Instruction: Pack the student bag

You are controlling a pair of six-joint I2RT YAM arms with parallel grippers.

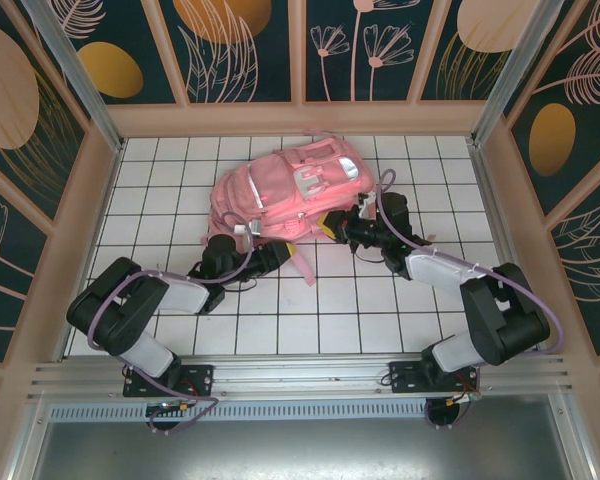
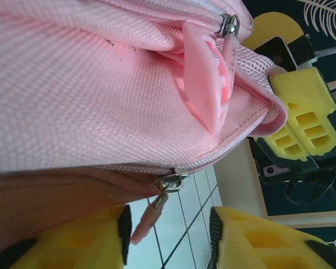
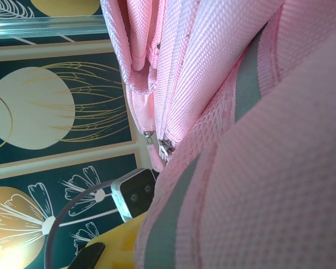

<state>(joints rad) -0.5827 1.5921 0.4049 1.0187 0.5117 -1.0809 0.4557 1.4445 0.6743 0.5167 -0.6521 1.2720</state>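
**Pink bag point(image 1: 285, 185) lying far back on the surface point(image 1: 360, 300), tools at its near edge**

I see my left tool point(image 2: 168, 224) with its fingers apart and a zipper pull point(image 2: 148, 221) hanging between them, unclamped. My right tool point(image 1: 340, 228) is closed and looks to be pinching the bag's edge, though fabric blocks my view.

Left tool point(image 2: 169, 231) parted; right tool point(image 1: 338, 228) clamped.

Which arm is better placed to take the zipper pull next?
Left. The left gripper stands open around the zipper pull hanging from the bag, while the right gripper is shut on the bag's corner.
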